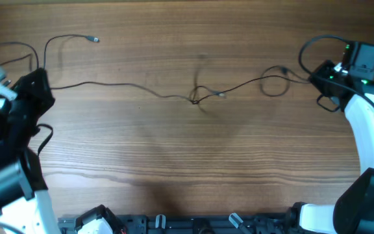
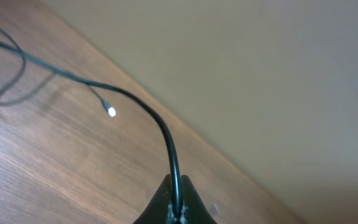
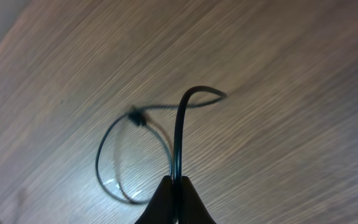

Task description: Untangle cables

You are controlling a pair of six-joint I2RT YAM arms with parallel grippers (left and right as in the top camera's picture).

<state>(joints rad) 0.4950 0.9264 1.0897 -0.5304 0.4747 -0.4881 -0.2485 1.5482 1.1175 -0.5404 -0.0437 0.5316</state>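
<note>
Clamped on a strand each, the left gripper (image 2: 176,190) and right gripper (image 3: 175,184) hold opposite ends of the thin black cables (image 3: 178,137), stretched left to right across the wooden table (image 1: 174,162); their small knot (image 1: 197,97) sits mid-frame, somewhat nearer the right arm.

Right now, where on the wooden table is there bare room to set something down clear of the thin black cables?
Free: the wide near half of the wooden table, between the thin black cables and the arm bases; also the far strip beyond the knot. Crowded: the knot, the right-hand loop.
</note>
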